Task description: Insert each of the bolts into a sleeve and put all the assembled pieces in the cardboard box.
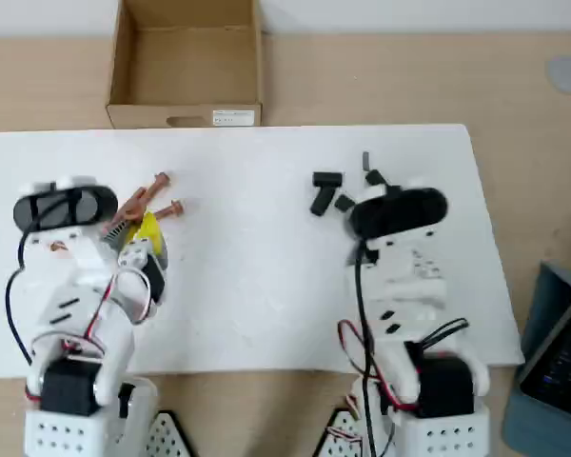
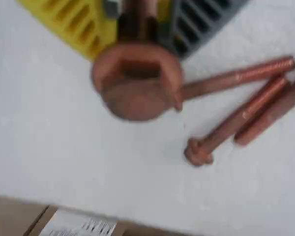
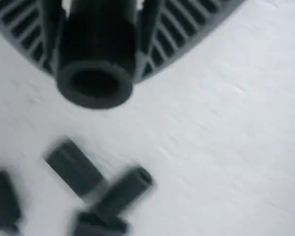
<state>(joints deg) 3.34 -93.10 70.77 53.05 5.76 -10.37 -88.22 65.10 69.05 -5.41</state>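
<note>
My left gripper (image 2: 137, 17), with one yellow and one grey finger, is shut on a copper bolt (image 2: 137, 83) whose flanged head points away from the wrist. In the high view this gripper (image 1: 139, 234) sits on the left of the white mat (image 1: 257, 276), just short of the loose bolts (image 1: 158, 195). Three more bolts (image 2: 236, 120) lie side by side on the mat beyond the held one. My right gripper (image 3: 96, 24) is shut on a black sleeve (image 3: 94, 73), its open bore facing outward. Several loose sleeves (image 3: 73, 167) lie beyond it; they also show in the high view (image 1: 327, 190).
The cardboard box (image 1: 186, 114) stands open off the mat's far edge, behind the left arm, and its labelled wall (image 2: 78, 227) shows past the bolts. A grey device (image 1: 561, 371) sits off the mat at the right.
</note>
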